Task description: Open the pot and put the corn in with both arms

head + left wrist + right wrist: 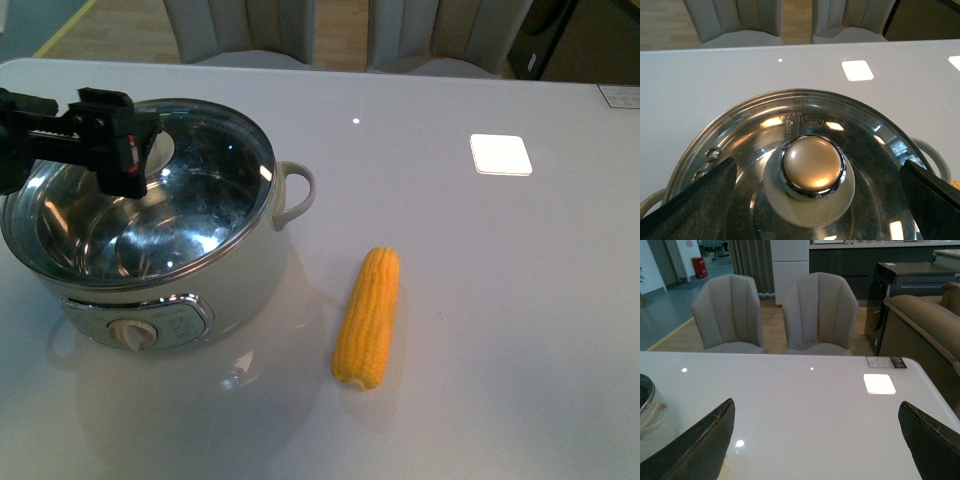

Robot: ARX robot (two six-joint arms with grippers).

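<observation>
My left tool (817, 162) stands wide, one finger either side of the lid knob (812, 172). I'd centre on the knob, lower, close firmly and lift the glass lid (740, 125) straight up off the pot (200, 290). The right tool (816, 407) is equally wide, holding nothing. The corn (367, 318) lies on the bench (520, 300) just right of the pot (near its loop handle (295, 195)). Bare bench beyond gives room to park the lid, and the far edge is well away.

Lid: round glass lid (740, 135), shiny steel knob (812, 165) dead centre.
Left gripper (818, 162): dark fingers (700, 200) spread wide, flanking the knob, clear of it.
</observation>
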